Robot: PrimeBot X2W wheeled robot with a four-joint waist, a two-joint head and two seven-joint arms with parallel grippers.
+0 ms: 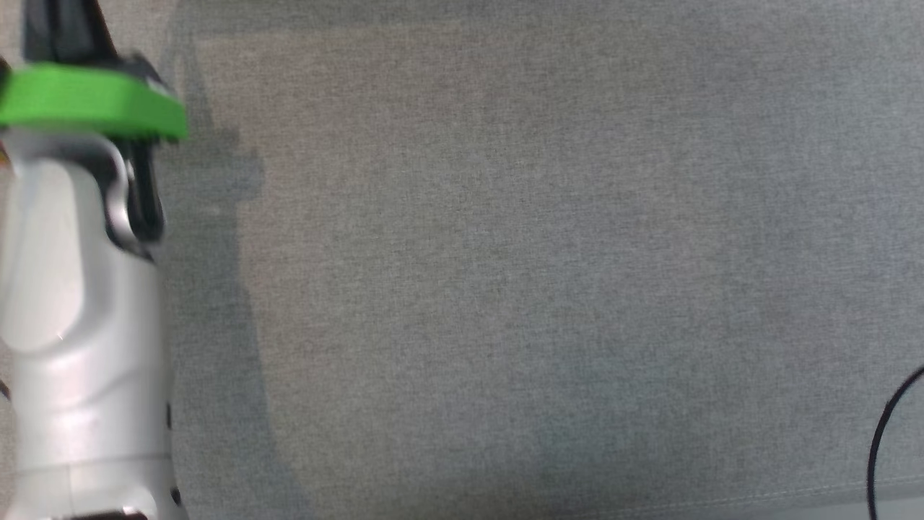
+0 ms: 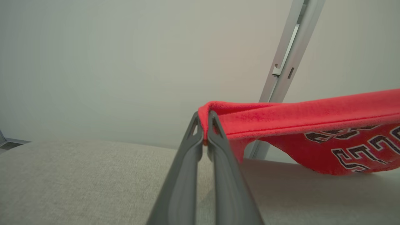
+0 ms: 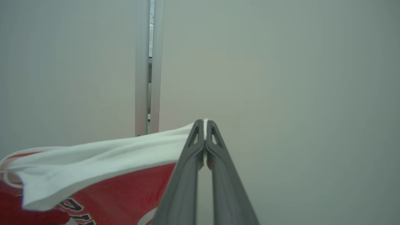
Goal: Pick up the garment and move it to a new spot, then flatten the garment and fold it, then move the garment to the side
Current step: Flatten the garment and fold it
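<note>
The garment [image 2: 312, 125] is red with dark lettering and a white part [image 3: 103, 159]. In the left wrist view my left gripper [image 2: 204, 125] is shut on a red edge of it, and the cloth stretches away to the right, hanging just above the grey surface [image 2: 78, 184]. In the right wrist view my right gripper [image 3: 204, 128] is shut on the white edge, the cloth trailing off to the left. The head view shows my pale left forearm [image 1: 79, 325] with its green band [image 1: 86, 101] at the left edge, over the grey surface [image 1: 505, 289]; the fingers lie beyond the top edge.
A pale wall stands behind the surface, with a metal upright [image 2: 284, 65] against it, also seen as a metal upright [image 3: 148, 68] in the right wrist view. A black cable [image 1: 891, 433] curves in at the lower right of the head view.
</note>
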